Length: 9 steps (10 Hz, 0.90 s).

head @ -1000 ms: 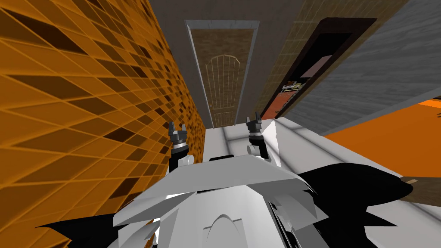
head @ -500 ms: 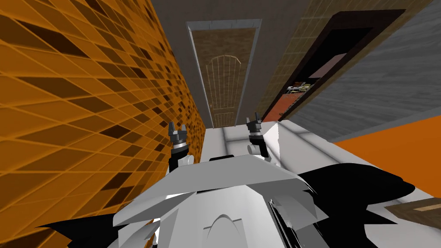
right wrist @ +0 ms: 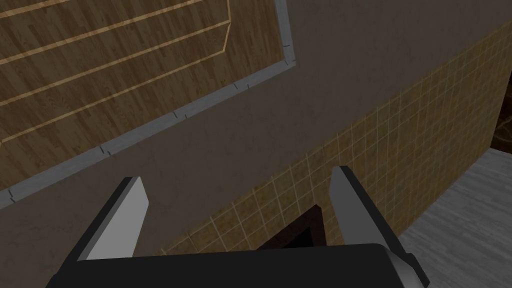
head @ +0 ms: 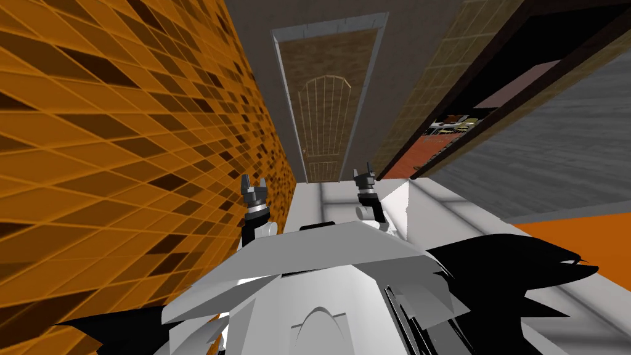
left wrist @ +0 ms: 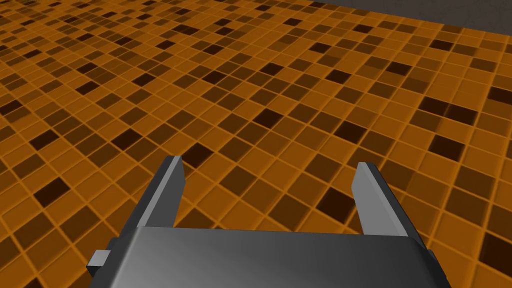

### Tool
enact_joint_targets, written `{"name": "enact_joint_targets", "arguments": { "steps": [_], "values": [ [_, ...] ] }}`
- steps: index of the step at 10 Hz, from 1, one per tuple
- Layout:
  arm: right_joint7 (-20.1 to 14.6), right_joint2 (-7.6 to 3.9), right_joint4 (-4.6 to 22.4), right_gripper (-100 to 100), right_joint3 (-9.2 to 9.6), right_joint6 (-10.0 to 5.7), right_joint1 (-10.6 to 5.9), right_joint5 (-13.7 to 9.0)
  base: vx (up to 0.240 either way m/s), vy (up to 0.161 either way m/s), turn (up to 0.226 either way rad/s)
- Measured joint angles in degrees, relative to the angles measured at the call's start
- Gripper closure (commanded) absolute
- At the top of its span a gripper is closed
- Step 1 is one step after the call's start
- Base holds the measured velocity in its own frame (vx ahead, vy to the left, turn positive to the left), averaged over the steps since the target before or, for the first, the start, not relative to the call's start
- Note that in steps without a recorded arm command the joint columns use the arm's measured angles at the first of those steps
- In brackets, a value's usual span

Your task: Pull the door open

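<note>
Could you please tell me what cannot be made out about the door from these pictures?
- Handle: head view, a speck on the door, too small to read its shape.
- Right wrist view: the picture's edge cuts the door to one corner.
- Side doorway contents: head view, too small.

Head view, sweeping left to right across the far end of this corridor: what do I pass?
Orange tiled wall → brown wooden door → tan tiled wall → dark-framed opening → grey planked wall.

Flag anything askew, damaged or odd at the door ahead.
Nothing stands out. The brown door sits shut and square in its grey frame, unmarked. Left gripper and right gripper hang short of it, jaws open and empty.
</note>
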Motion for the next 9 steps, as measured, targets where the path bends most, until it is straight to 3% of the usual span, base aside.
{"name": "enact_joint_targets", "arguments": {
  "steps": [7, 9],
  "values": [
    [-4.26, -4.7, 8.5, -100, -2.94, -2.19, -3.3, -7.48, 0.017, -0.088, 0.224],
    [-5.25, -5.52, 10.48, -100, -3.59, -2.63, -4.13, -9.51, 0.018, -0.061, 0.232]
  ]
}}
